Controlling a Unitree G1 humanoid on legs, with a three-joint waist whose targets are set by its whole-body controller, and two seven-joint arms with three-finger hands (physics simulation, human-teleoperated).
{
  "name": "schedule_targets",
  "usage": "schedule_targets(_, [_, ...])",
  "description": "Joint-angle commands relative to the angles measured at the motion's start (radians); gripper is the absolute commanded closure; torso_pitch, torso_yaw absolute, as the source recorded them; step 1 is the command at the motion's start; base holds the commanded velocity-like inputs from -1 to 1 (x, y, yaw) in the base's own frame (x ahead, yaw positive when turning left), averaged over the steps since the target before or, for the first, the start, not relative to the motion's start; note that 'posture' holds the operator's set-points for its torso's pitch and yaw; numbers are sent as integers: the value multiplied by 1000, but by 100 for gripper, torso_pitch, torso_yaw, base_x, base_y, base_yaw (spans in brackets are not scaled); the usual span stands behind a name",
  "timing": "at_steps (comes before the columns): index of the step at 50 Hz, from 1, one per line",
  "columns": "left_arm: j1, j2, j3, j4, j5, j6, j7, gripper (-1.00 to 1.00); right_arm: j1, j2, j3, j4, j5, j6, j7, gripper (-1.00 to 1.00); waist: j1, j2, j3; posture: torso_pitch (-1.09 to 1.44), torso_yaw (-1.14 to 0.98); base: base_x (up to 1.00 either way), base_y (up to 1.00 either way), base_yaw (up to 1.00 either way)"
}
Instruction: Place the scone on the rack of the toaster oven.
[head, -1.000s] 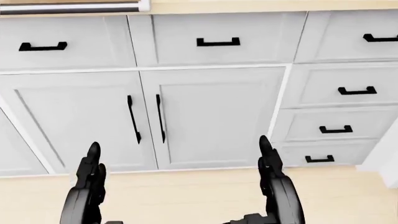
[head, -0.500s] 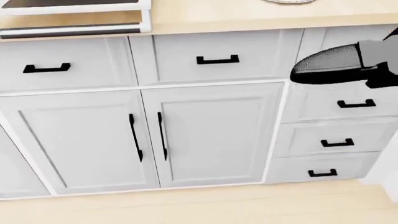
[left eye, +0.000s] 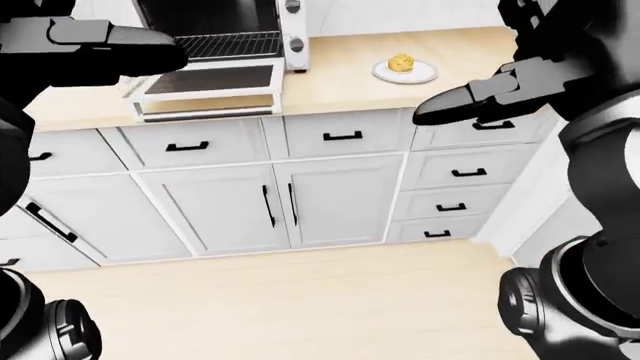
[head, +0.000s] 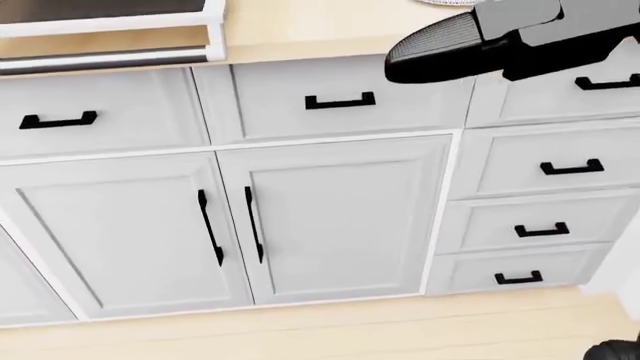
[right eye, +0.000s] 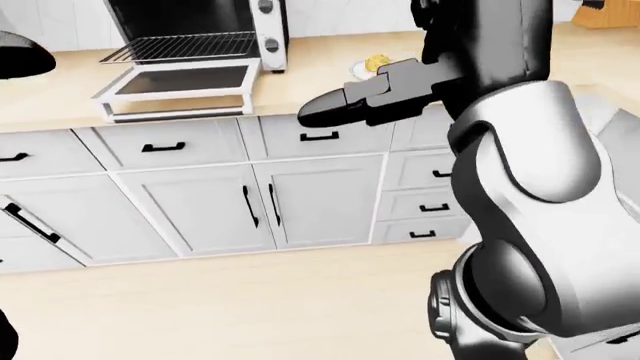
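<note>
The yellow scone (left eye: 401, 62) lies on a white plate (left eye: 424, 73) on the wooden counter, at the top centre of the left-eye view. The toaster oven (right eye: 190, 19) stands to its left with its door (right eye: 175, 81) folded down and the wire rack (right eye: 180, 46) showing inside. My right hand (left eye: 450, 110) is raised level with the counter edge, fingers stretched out and empty, to the right of and below the scone. In the right-eye view it partly covers the plate. My left hand (left eye: 160, 57) is held out beside the oven door, open and empty.
White cabinet doors (head: 330, 217) and drawers (head: 545, 169) with black handles run under the counter edge (head: 300, 41). Pale wooden floor (left eye: 300, 300) lies below. A brown object (right eye: 610, 15) stands at the counter's far right.
Both hands hung low a second ago. My right hand has risen to counter height and moved left across the head view. The view itself shifted slightly upward and sideways.
</note>
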Motion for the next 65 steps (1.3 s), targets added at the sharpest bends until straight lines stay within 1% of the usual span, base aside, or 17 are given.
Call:
schedule_targets(1, [-13, 15, 13, 1, 0, -25, 8, -100, -23, -1, -4, -4, -16, -20, 6, -100, 0, -3, -13, 0, 0, 45, 0, 0])
schedule_targets(5, [-4, 20, 16, -1, -9, -32, 13, -100, -22, 8, -4, -13, -29, -13, 12, -100, -14, 71, -42, 0, 0, 47, 0, 0])
schedule_targets(7, [8, 18, 17, -5, -10, -39, 15, -100, -20, 11, -4, -15, -35, -12, 16, -100, -14, 76, -4, 0, 0, 46, 0, 0])
schedule_targets(16, [18, 19, 12, -11, -31, -53, 32, -100, -44, 9, -6, -31, -53, 20, 34, -100, 24, -1, -22, 0, 0, 46, 0, 0])
schedule_targets(19, [13, 20, 13, -14, -43, -49, 40, -100, -34, 6, -4, -38, -62, 19, 41, -100, 25, -73, -47, 0, 0, 46, 0, 0])
schedule_targets(20, [20, 18, 15, -18, -46, -51, 41, -100, -34, 8, -4, -41, -66, 22, 41, -100, 19, -43, -25, 0, 0, 45, 0, 0])
schedule_targets(21, [30, 17, 16, -21, -44, -55, 40, -100, -27, 10, -1, -41, -71, 17, 43, -100, 29, -62, -7, 0, 0, 46, 0, 0])
schedule_targets(29, [18, 35, 22, -20, -82, -53, 62, -100, -35, 17, -1, -53, -88, 39, 58, -100, -2, -17, -14, 0, 0, 46, 0, 0])
schedule_targets(34, [18, 47, 17, -18, -91, -61, 68, -100, -40, 34, -16, -63, -94, 47, 57, -100, -24, 61, -45, 0, 0, 17, 0, 0])
schedule_targets(36, [25, 47, 21, -22, -97, -62, 71, -100, -25, 35, -10, -74, -94, 39, 57, -100, -17, 79, 2, 0, 0, 0, 0, 0])
schedule_targets(44, [36, 58, 25, -25, -111, -73, 79, -100, -24, 28, 12, -78, -116, 34, 75, -100, -3, 14, -34, 0, 0, 0, 0, 40])
schedule_targets(47, [52, 52, 26, -34, -112, -78, 81, -100, -23, 30, 10, -86, -124, 43, 81, -100, 12, -57, -60, 0, 0, 0, 0, 73])
schedule_targets(49, [49, 57, 29, -32, -119, -77, 85, -100, -21, 34, 8, -86, -127, 40, 86, -100, 9, -43, -27, 0, 0, 0, 0, 93])
schedule_targets(52, [54, 59, 29, -31, -119, -82, 84, -100, -36, 38, 1, -79, -135, 43, 83, -100, -4, -44, -36, 0, 0, 0, 0, 68])
schedule_targets(56, [61, 64, 32, -35, -127, -86, 88, -100, -23, 27, 6, -78, -146, 50, 81, -100, 1, -23, 3, 0, 0, 0, 0, 0])
schedule_targets(60, [39, 88, 38, -23, -150, -77, 97, -100, -38, 15, 6, -86, -155, 68, 98, -100, 2, 65, -33, 0, 0, 0, 8, 0])
schedule_targets(65, [38, 92, 29, -27, -163, -84, 110, -100, -42, 16, 9, -82, -173, 63, 108, -100, 2, 40, -35, 0, 0, 3, 17, 0])
